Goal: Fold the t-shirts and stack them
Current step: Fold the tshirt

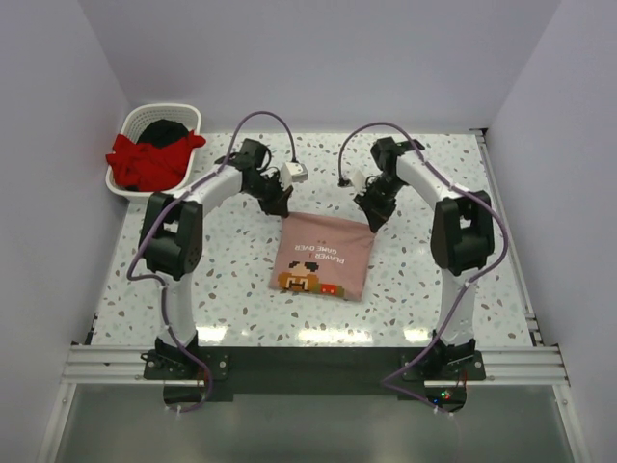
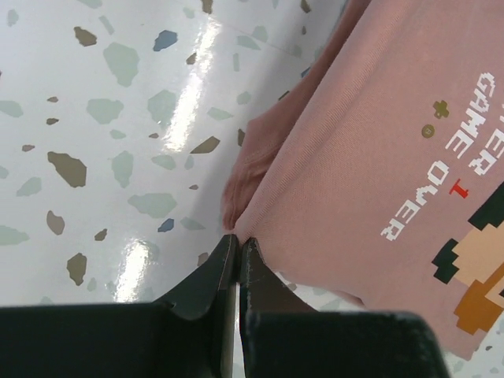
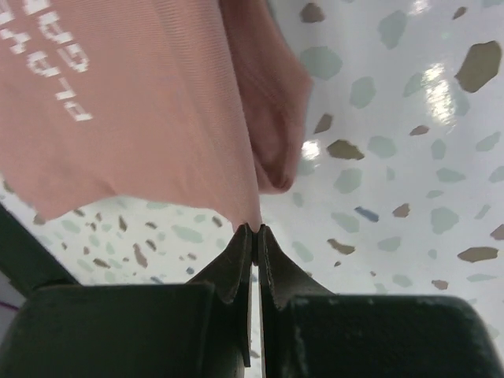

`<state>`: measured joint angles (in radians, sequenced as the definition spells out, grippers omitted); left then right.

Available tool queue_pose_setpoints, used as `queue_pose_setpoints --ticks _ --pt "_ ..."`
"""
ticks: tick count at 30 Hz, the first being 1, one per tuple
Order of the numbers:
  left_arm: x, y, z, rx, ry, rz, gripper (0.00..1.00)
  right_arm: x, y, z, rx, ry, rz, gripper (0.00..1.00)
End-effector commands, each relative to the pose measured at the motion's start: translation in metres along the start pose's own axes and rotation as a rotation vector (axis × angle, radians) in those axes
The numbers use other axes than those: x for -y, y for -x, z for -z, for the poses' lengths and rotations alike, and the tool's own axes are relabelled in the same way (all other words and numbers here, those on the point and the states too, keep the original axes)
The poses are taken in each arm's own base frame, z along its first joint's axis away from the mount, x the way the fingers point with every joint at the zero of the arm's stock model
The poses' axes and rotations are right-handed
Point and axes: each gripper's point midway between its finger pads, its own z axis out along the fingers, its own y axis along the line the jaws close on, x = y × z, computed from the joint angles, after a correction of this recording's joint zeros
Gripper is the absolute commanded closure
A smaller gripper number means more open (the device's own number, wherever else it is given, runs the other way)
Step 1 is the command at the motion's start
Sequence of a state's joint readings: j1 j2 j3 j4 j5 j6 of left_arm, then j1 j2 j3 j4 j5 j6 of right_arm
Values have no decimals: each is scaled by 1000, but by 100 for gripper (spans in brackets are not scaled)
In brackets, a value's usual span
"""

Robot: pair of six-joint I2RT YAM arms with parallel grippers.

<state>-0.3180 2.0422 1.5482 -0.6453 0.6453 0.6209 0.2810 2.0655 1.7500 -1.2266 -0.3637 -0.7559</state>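
Observation:
A folded salmon-pink t-shirt (image 1: 323, 256) with a pixel-art print lies face up at the middle of the speckled table. My left gripper (image 1: 280, 204) is shut on its far left corner. In the left wrist view the gripper (image 2: 239, 239) pinches the edge of the pink cloth (image 2: 378, 157). My right gripper (image 1: 371, 217) is shut on the far right corner. The right wrist view has the gripper (image 3: 254, 228) closed on the cloth (image 3: 157, 118), which hangs lifted off the table. A red t-shirt (image 1: 145, 159) and a black t-shirt (image 1: 166, 129) lie bunched in the basket.
The white slatted basket (image 1: 166, 106) stands at the table's far left corner. White walls close in the left, back and right sides. Cables loop above both arms. Bare terrazzo tabletop (image 1: 193, 280) lies to either side of the pink shirt.

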Motion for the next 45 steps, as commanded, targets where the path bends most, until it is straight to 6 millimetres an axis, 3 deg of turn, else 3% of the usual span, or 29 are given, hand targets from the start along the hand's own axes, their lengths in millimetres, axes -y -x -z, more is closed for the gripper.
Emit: queue_pose_setpoints --ticks 1,4,8,12,13,15,16,17,18,19,20,21,22,24,25,26,28,29,30,32,34,35,36,38,41,43,44,45 --pt "-45 -8 4 -41 169 21 100 42 -15 -15 -85 -131 -86 100" --pt "-61 -12 -5 -64 210 62 100 62 -15 -30 -97 -183 -100 100" --pt "-72 -17 -13 -77 241 88 100 92 -2 -33 -85 -275 -110 100" --pt "-92 -17 -8 -86 343 117 100 108 19 -21 -21 -333 -132 100" --pt "-93 -12 -6 -73 350 132 100 106 22 -18 -10 -333 -145 94" --pt "-88 5 5 -26 328 152 85 102 29 0 23 -346 -156 82" --pt "-83 10 9 -12 315 163 74 99 34 10 45 -359 -161 68" --pt "-74 27 22 39 297 156 69 98 38 21 78 -377 -162 60" --pt "-69 29 28 53 294 170 65 92 45 43 132 -399 -157 52" --pt "-67 38 35 90 308 193 59 86 49 52 167 -398 -176 38" --pt "-55 46 49 125 310 193 57 78 52 58 193 -388 -179 33" --pt "-47 51 56 151 307 222 54 65 58 79 248 -387 -175 30" --pt "-43 57 62 192 310 224 52 48 65 82 301 -322 -194 26" --pt "-7 61 69 262 219 274 48 19 67 81 345 -212 -227 23" --pt "3 68 70 306 189 277 40 -7 76 87 412 -116 -260 21" --pt "31 64 68 330 94 299 40 -24 71 72 411 -23 -291 19" --pt "53 72 68 419 6 366 41 -55 73 65 442 103 -345 10" --pt "76 58 60 419 -77 411 41 -79 71 45 432 209 -346 6" --pt "91 58 54 419 -129 468 41 -90 69 38 421 243 -348 4" --pt "111 49 39 412 -211 495 40 -117 64 13 371 326 -350 3" --pt "129 45 25 397 -283 535 40 -133 60 -1 338 396 -372 3" --pt "135 31 12 359 -312 577 40 -139 52 -20 297 440 -410 3" --pt "141 25 4 337 -333 608 40 -143 49 -25 287 487 -439 3" --pt "138 2 -17 280 -343 674 41 -138 29 -50 218 506 -504 4" --pt "121 -39 -36 205 -321 787 43 -118 5 -67 199 512 -601 4" --pt "107 -65 -43 174 -298 875 43 -111 -9 -77 177 539 -659 5" --pt "104 -86 -44 129 -292 921 44 -112 -28 -85 150 603 -732 6" --pt "104 -87 -45 128 -292 923 44 -112 -28 -85 150 604 -733 6"
